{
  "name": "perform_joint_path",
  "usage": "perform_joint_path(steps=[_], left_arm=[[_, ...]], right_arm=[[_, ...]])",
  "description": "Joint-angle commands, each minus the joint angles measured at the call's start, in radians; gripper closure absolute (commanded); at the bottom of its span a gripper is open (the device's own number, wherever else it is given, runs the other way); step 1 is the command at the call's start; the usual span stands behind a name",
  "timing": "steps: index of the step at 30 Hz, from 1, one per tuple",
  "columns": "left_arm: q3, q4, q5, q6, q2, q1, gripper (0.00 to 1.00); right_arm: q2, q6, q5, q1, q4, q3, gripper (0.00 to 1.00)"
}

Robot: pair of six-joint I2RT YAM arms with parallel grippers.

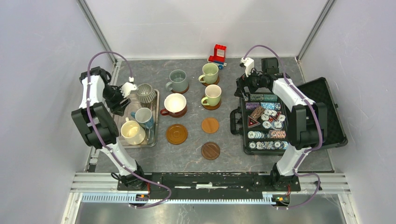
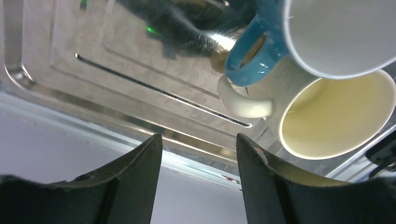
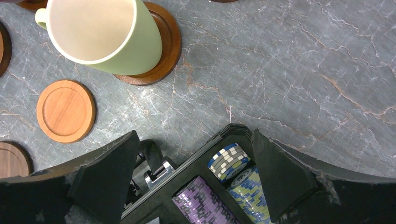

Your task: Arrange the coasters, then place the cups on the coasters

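Observation:
Four cups stand on coasters: a grey-green one, two pale green ones and a cream-and-brown one. Three brown coasters lie bare. On the metal tray sit a ribbed grey cup, a blue-white cup and a cream-yellow cup. My left gripper is open and holds nothing, over the tray's left edge beside the blue-white cup and the cream-yellow cup. My right gripper is open over the chip case corner, near a pale green cup.
A black case of patterned poker chips lies open at the right. A red and blue toy block stands at the back. White walls close in the left, right and far sides.

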Motion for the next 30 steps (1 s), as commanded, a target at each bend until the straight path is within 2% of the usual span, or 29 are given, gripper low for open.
perform_joint_path(steps=[1,5,11,23,30], left_arm=[[-0.040,-0.019,0.085,0.240,-0.069,-0.001,0.33],[-0.096,0.028,0.118,0.312,-0.082,-0.005,0.31],[-0.102,0.049,0.165,0.331,-0.063,-0.027,0.32],[-0.178,0.066,0.170,0.379,-0.056,-0.069,0.34],[-0.267,0.057,0.143,0.491,-0.058,-0.076,0.35]], right_arm=[[-0.046,0.018,-0.021,0.003,0.025,0.001,0.02],[-0.045,0.020,-0.020,0.003,0.022,0.005,0.02],[-0.049,0.018,-0.011,0.002,0.017,0.003,0.02],[-0.048,0.017,-0.004,0.003,0.015,0.008,0.02],[-0.043,0.016,-0.003,0.003,0.012,0.016,0.02]])
